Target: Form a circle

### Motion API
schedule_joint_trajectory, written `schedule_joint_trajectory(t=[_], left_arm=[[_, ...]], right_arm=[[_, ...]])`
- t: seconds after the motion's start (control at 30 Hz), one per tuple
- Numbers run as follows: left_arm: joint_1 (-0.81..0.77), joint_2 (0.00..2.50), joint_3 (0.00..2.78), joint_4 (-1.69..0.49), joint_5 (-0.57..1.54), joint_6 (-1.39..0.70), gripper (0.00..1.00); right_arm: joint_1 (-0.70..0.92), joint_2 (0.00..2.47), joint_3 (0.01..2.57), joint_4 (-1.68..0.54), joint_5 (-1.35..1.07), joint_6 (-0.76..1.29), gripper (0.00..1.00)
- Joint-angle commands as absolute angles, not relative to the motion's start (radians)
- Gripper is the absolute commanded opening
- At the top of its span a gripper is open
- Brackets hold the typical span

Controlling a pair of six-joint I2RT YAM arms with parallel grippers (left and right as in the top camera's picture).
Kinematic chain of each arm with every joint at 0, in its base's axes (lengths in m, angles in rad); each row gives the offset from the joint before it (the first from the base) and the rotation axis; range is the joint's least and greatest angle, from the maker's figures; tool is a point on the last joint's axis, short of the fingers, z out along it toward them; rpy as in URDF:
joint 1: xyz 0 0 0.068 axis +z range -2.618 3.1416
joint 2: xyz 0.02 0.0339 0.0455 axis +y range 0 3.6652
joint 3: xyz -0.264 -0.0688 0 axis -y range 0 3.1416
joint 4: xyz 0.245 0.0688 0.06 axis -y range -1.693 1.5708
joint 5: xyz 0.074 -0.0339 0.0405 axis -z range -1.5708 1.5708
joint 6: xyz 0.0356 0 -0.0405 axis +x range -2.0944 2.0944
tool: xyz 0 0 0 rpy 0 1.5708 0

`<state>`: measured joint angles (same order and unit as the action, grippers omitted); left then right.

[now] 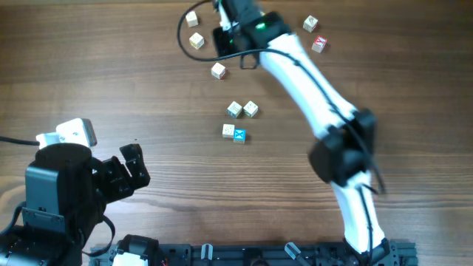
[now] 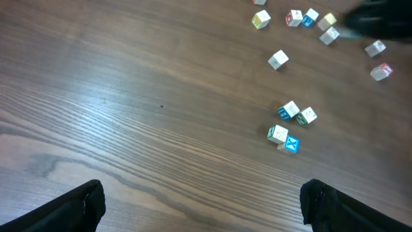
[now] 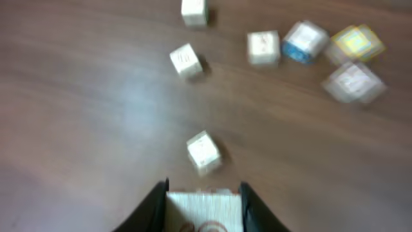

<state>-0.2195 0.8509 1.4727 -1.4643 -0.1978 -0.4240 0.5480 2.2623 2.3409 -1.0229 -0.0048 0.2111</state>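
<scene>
A tight group of small pale letter cubes (image 1: 236,122), one with a blue face (image 1: 239,136), sits mid-table; it also shows in the left wrist view as the group (image 2: 290,126). My right gripper (image 1: 224,37) is at the far side of the table, shut on a pale wooden cube (image 3: 205,209) whose sides touch both fingers. That view is blurred. A loose cube (image 3: 203,152) lies just ahead of the jaws. My left gripper (image 2: 206,209) hovers wide open over bare wood at the near left, holding nothing.
Loose cubes lie at the far left (image 1: 196,41), (image 1: 192,18), (image 1: 218,70) and far right (image 1: 310,24), (image 1: 318,44). More cubes (image 2: 312,20) sit by the right arm. The right arm's white links (image 1: 310,81) cross the table's right half.
</scene>
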Motion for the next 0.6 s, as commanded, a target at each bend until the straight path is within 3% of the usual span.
schedule_joint_trajectory(t=[0.0, 0.1, 0.23, 0.43, 0.57], left_arm=[[-0.213, 0.850, 1.472, -1.464, -0.211, -0.430, 1.00], [-0.213, 0.850, 1.472, -1.464, -0.211, -0.430, 1.00], [-0.213, 0.850, 1.472, -1.464, -0.211, -0.430, 1.00], [-0.213, 0.850, 1.472, -1.464, -0.211, -0.430, 1.00], [-0.213, 0.850, 1.472, -1.464, -0.211, -0.430, 1.00]], right_arm=[[0.544, 2.052, 2.375, -1.217, 0.124, 0.213, 0.16], [0.544, 1.955, 2.375, -1.455, 0.190, 0.266, 0.15], [0.544, 1.943, 2.354, -1.608, 0.186, 0.351, 0.13], [0.544, 1.947, 2.167, -1.538, 0.177, 0.478, 0.14], [0.544, 1.947, 1.867, -1.340, 0.138, 0.555, 0.13]])
